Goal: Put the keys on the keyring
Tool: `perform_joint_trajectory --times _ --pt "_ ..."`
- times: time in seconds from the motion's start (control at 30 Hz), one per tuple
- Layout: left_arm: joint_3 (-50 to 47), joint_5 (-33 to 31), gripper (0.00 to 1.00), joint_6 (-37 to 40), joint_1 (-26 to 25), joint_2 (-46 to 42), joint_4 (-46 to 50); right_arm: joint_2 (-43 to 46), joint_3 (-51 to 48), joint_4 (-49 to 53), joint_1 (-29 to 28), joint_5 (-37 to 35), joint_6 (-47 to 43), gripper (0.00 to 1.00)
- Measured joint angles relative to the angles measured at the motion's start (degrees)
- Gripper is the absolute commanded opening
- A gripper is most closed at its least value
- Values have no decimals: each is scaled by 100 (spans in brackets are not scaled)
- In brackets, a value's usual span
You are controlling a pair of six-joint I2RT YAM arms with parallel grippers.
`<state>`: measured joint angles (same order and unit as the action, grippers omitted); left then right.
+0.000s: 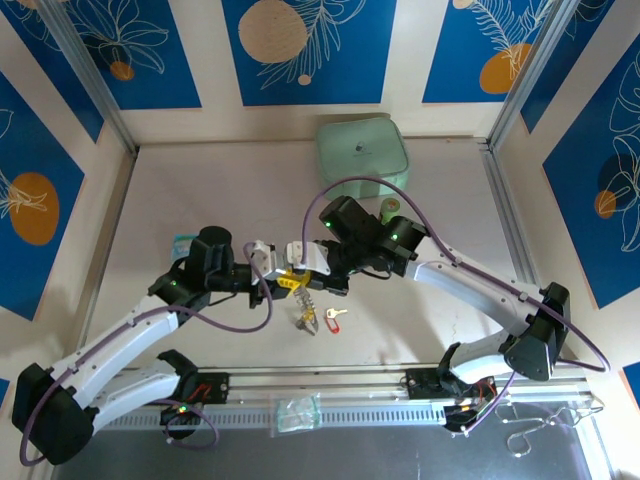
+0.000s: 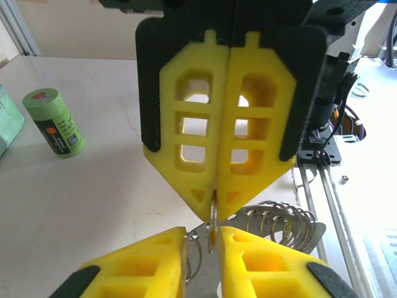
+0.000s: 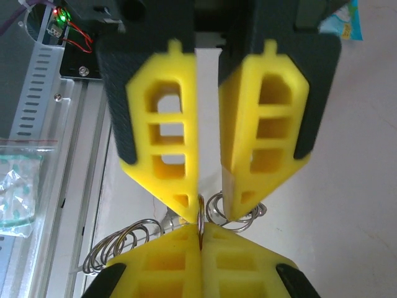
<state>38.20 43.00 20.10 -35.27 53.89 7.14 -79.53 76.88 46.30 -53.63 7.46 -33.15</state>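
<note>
My two grippers meet tip to tip above the middle of the table. The right gripper (image 3: pixel 201 226) is shut on a thin ring of the keyring (image 3: pixel 118 245), seen edge-on. The keyring's silvery loops (image 2: pixel 279 217) hang below the fingertips (image 1: pixel 305 318). The left gripper (image 2: pixel 203 231) faces it with its jaws a little apart. The ring's edge sits in that gap, against one left finger (image 3: pixel 186 202). The keys (image 1: pixel 334 317), with red and yellow heads, lie on the table just right of the hanging keyring, and neither gripper touches them.
A green cylinder (image 1: pixel 390 208) stands behind the right arm, and a pale green case (image 1: pixel 365 150) sits at the back. A clear plastic bag (image 1: pixel 297 412) lies on the metal rail (image 1: pixel 330 378) at the near edge. Bent wire loops (image 1: pixel 540 425) lie at the near right.
</note>
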Motion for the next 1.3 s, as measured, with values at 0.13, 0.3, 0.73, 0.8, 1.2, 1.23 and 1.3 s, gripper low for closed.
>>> perform_joint_trajectory --times 0.13,0.3,0.73,0.8,1.2,1.23,1.3 --pt "2 -4 15 59 -37 31 87 -39 39 72 -33 0 -15 0" --pt "2 20 0 144 -55 31 136 -59 63 101 -39 -28 -35 1" --pt "-1001 160 0 -1032 -55 -162 -1733 1941 -3150 -3285 1360 1884 1491 33" --pt "-1113 201 0 -1237 -55 -162 -2035 1906 -3440 -3838 1357 2083 1821 33" --pt "-1182 350 0 -1738 -55 -76 -2900 1578 -3729 -5641 1045 2354 2763 17" --pt "-1182 356 0 -1755 -55 -79 -2905 1558 -3729 -5692 1045 2363 2800 13" --pt "-1182 369 0 -1794 -55 -79 -2914 1543 -3733 -5772 1045 2365 2841 6"
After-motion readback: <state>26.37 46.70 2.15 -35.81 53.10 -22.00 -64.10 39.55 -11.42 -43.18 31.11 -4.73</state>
